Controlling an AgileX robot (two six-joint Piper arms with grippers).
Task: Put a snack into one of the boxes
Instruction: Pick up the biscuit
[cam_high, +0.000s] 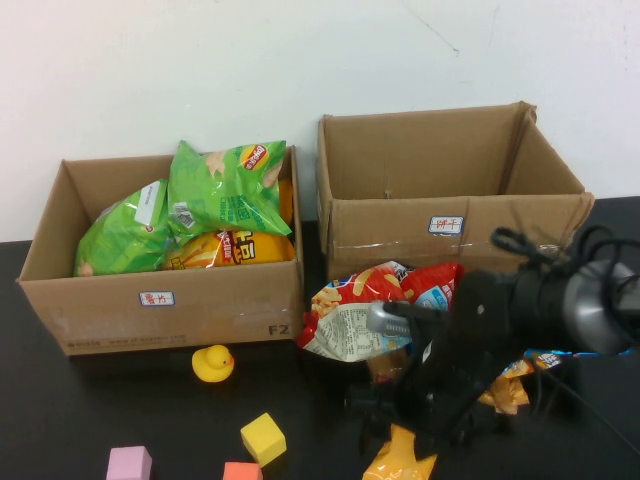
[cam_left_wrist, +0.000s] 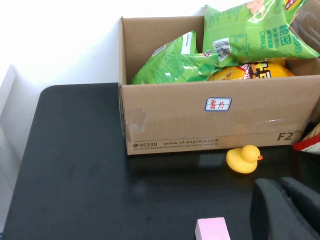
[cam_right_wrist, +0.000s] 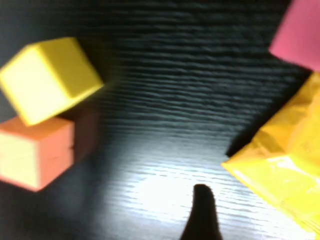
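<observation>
Nearest you, the right gripper (cam_high: 400, 440) hangs low over the black table (cam_high: 100, 420), just above a yellow snack bag (cam_high: 398, 462); its jaws stand open. Yellow (cam_high: 263, 438), orange (cam_high: 241, 471) and pink (cam_high: 129, 464) blocks lie to its left. The left gripper (cam_left_wrist: 285, 210) hovers near the pink block, jaws shut. Farther back sit a rubber duck (cam_high: 213, 363) and a red snack bag (cam_high: 375, 305). Beyond stand the left box (cam_high: 150, 310), stuffed with chip bags, and the right box (cam_high: 450, 235).
</observation>
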